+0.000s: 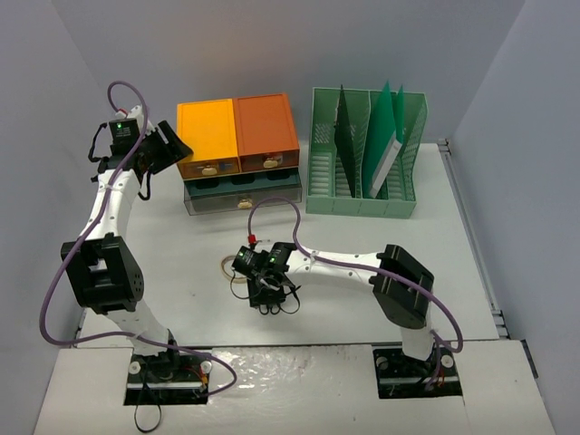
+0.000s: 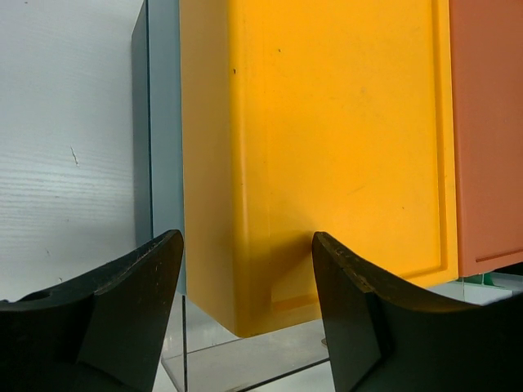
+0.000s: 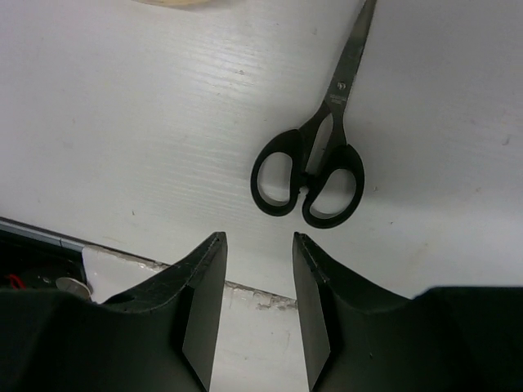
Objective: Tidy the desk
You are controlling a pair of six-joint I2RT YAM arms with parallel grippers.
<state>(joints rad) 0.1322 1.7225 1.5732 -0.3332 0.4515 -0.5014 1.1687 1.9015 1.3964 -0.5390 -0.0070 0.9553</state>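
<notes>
**Getting started, with nearly everything left to do**

Holding the right tool [image 3: 255,302] low over the counter [image 3: 122,122], close to the middle of its near edge, jaws apart by a narrow gap and with nothing between them. Looking straight down on black scissors [image 3: 337,90] lying flat and shut on the counter just beyond the fingertips, handles toward the near edge, blades pointing toward the far edge. Not touching them yet. Leaving a thin tan ring [image 1: 228,268], perhaps a rubber band, loose on the counter near the scissors, a little toward the left edge.

Holding the left tool [image 2: 245,314] raised at the far left corner, jaws wide apart and gripping nothing. Facing the yellow top of the drawer unit [image 2: 327,147], with one corner of it showing between the fingers and, as far as can be told, not touching them.

Judging the tidying as barely under way. Seeing both loose items out on the open counter, the bottom drawer looking open from above, and the green file rack [image 1: 362,154] along the far edge holding a few green sheets. Reading the scissors pick-up as the step in hand, leaving their stowing and the ring for afterwards.
</notes>
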